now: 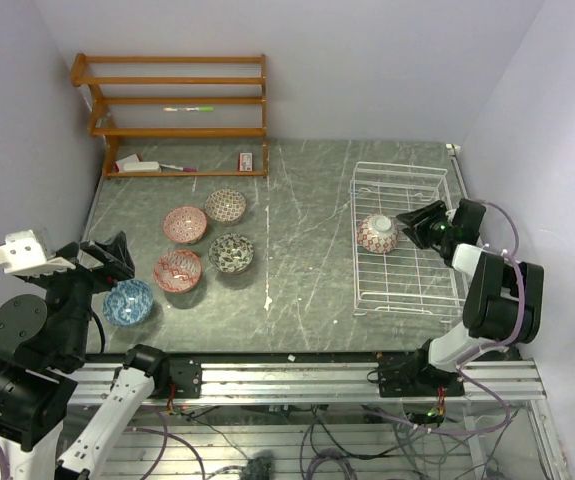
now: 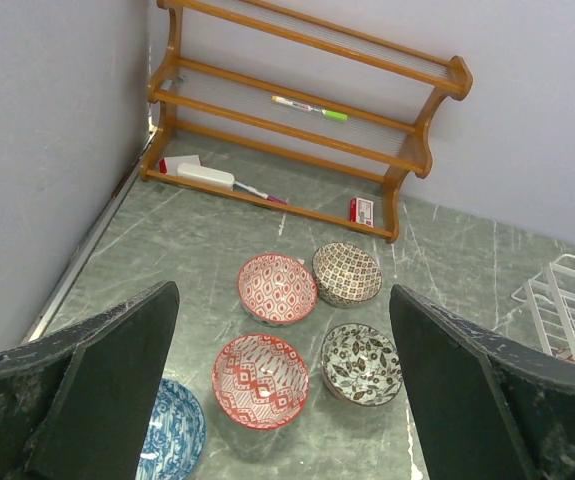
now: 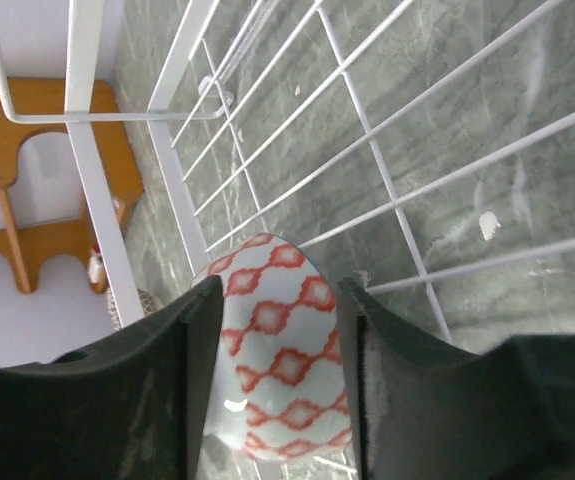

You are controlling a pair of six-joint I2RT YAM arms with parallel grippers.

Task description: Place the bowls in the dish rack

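Five bowls stand upright at the left of the table: pink-red (image 1: 184,224), brown (image 1: 225,206), grey-black (image 1: 231,253), red (image 1: 177,270) and blue (image 1: 128,301). My left gripper (image 1: 117,255) is open and empty, raised above the blue bowl; its wrist view shows the pink-red (image 2: 277,288), brown (image 2: 347,273), grey-black (image 2: 361,363), red (image 2: 260,380) and blue (image 2: 172,435) bowls below. My right gripper (image 1: 405,226) is letting go of a sixth bowl (image 1: 377,234), pale with red diamonds (image 3: 287,370), on its edge inside the white wire dish rack (image 1: 407,165), at its left side.
An orange-brown wooden shelf (image 1: 172,110) stands at the back left with a green marker (image 1: 189,108), a white eraser (image 1: 139,163) and a small red box (image 1: 246,160). Purple walls close in on the left, back and right. The rack wires (image 3: 87,180) surround my right gripper (image 3: 279,285).
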